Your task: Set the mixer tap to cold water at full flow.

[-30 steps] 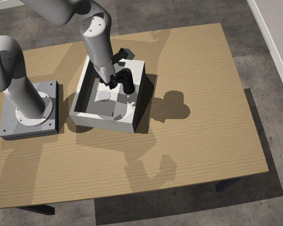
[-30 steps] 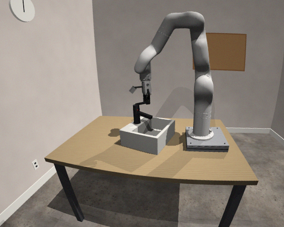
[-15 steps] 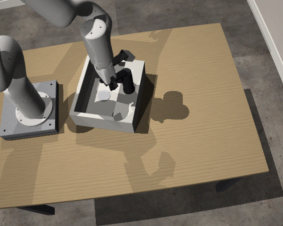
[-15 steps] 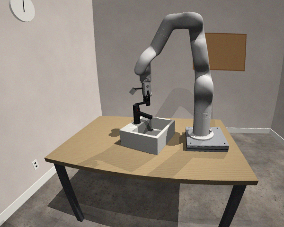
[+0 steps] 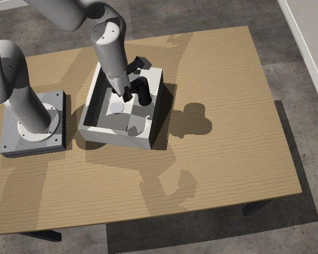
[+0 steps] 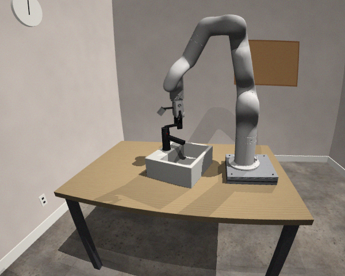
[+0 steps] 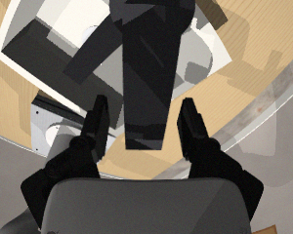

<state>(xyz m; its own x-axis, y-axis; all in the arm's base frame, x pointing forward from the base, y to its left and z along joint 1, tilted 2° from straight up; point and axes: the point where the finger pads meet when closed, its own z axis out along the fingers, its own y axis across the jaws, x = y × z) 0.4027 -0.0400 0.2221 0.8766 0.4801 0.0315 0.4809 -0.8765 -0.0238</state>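
Observation:
A black mixer tap (image 5: 144,94) (image 6: 166,139) stands on the back deck of a white sink basin (image 5: 114,136) (image 6: 169,173). Its spout (image 6: 177,140) points out over the bowl. Its lever (image 5: 135,88) (image 6: 170,126) (image 7: 146,72) is raised and reaches toward the arm side. I see no red or blue dot on the tap body. My gripper (image 5: 127,95) (image 6: 178,121) (image 7: 144,108) is open and straddles the lever's free end, with a gap on each side in the wrist view.
The basin has a round drain (image 5: 116,107) in its floor. The arm's grey base plate (image 5: 11,136) (image 6: 267,175) stands on the wooden table (image 5: 222,123) (image 6: 122,190) beside the basin. A small camera block (image 5: 138,64) (image 6: 160,110) sticks out from the wrist.

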